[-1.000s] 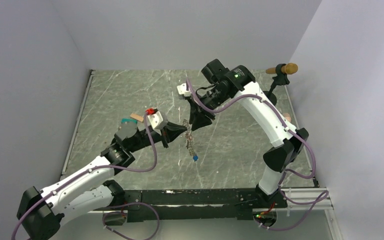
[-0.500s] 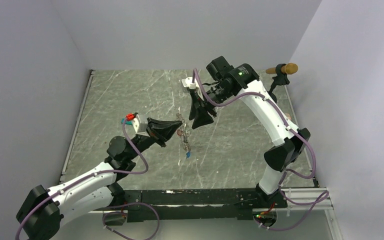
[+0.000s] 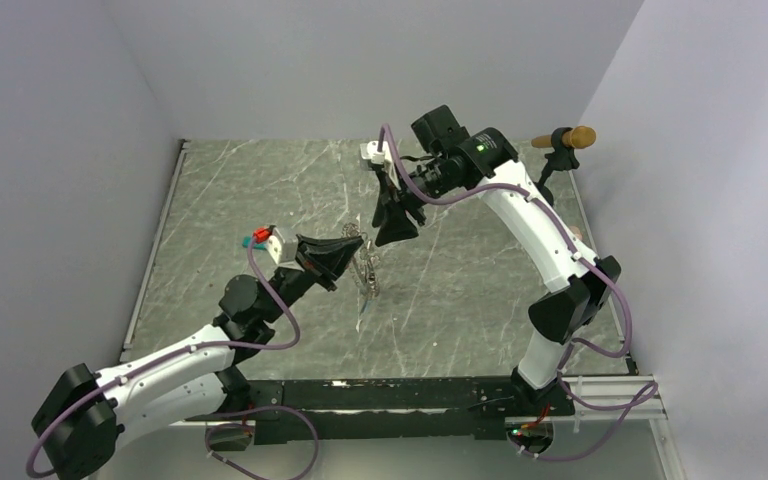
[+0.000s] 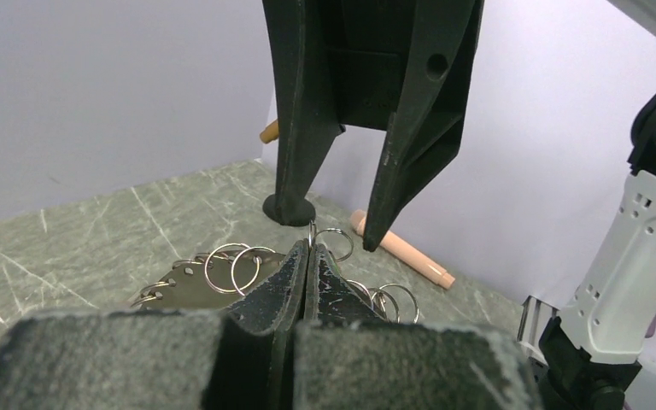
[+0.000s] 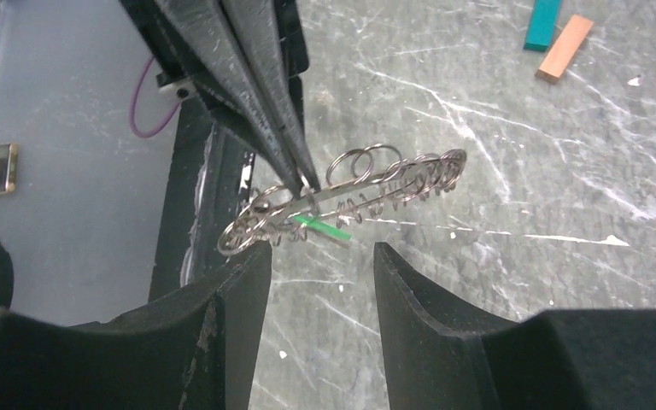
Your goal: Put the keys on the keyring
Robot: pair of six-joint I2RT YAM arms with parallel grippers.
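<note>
At the keyring's point(image 5: 367, 192) rim, the left jaws are clamped together on the flat metal plate, tips meeting with no gap showing. That single pinch carries the keyring, which is lifted off the surface point(image 3: 480, 290) and tilted, with its fringe of small split rings dangling from it. The right jaws stand apart just beside the keyring, their gap facing the pinch point, and they touch nothing that can be seen. A green key point(image 5: 320, 226) shows just under the keyring. Whether it is threaded on or only hanging against the plate cannot be told. The blue key cannot be picked out with certainty. A teal block point(image 5: 543, 21) and a tan block point(image 5: 565, 47) lie on the surface, well apart from the keyring.

Handling, as a judgement:
- The keyring looks light. Its metal plate is stiff, but the assembly is loose and likely to swing or rotate about one pinch.
- Smooth metal is slippery, so a thin plate may twist between the jaws.
- Take hold on a bare stretch of rim near the existing pinch, not on the loose split rings.
- A key is small and light. Grip it across the flat faces of the plastic tag and leave the hole end free.
</note>
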